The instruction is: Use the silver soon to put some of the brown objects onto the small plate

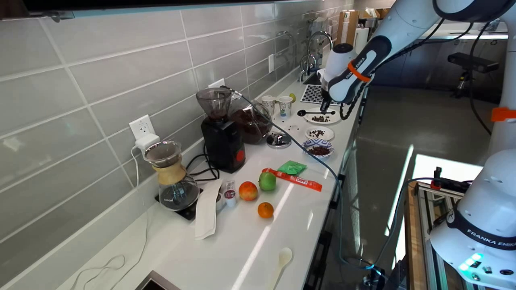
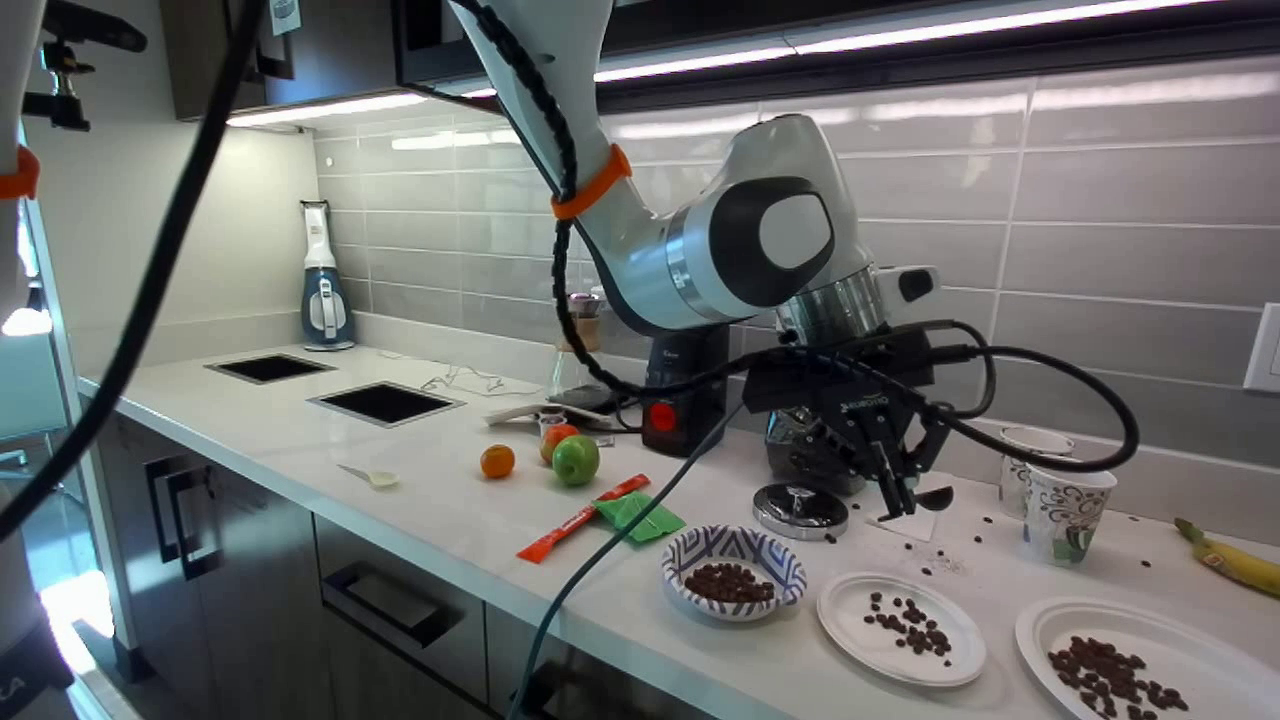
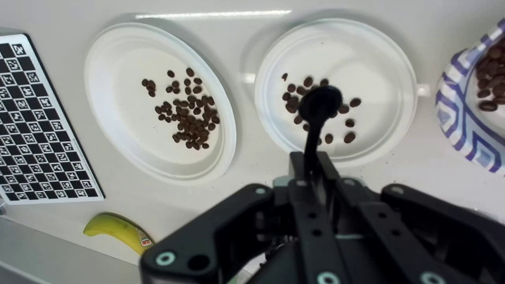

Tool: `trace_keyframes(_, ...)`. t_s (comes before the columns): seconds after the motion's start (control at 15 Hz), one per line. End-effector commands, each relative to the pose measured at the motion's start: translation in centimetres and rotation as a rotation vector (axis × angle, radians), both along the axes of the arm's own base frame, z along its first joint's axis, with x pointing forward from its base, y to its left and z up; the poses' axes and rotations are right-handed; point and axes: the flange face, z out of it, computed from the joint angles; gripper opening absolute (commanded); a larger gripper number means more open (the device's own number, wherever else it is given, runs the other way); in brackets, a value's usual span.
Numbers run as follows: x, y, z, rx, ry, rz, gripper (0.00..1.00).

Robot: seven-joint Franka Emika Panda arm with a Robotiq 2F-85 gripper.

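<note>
The hand pinches the spoon, its round end lined up with the small plate in the wrist view.

Grey tiled wall, white counter, 2 dark counter insets, light-streaked floor

We count one small plate and one larger plate, one bowl, one dark spoon and one pale spoon, two cups, two apples, one orange, one banana, one red packet and one green packet, one grinder, one carafe, and more brown beans than we can number.
</note>
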Motion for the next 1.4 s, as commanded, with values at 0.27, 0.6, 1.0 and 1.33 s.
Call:
trace_keyframes(0.27,5.0,-1.4,1.1,0.081,0.007,0.052,0.02)
trace_keyframes(0.6,7.7,-2.8,0.9,0.083,-0.019,0.099,0.02)
trace_keyframes(1.0,11.1,-4.1,-0.1,0.114,-0.046,0.125,0.02)
trace_keyframes(1.33,13.6,-5.1,-1.1,0.141,-0.022,0.093,0.02)
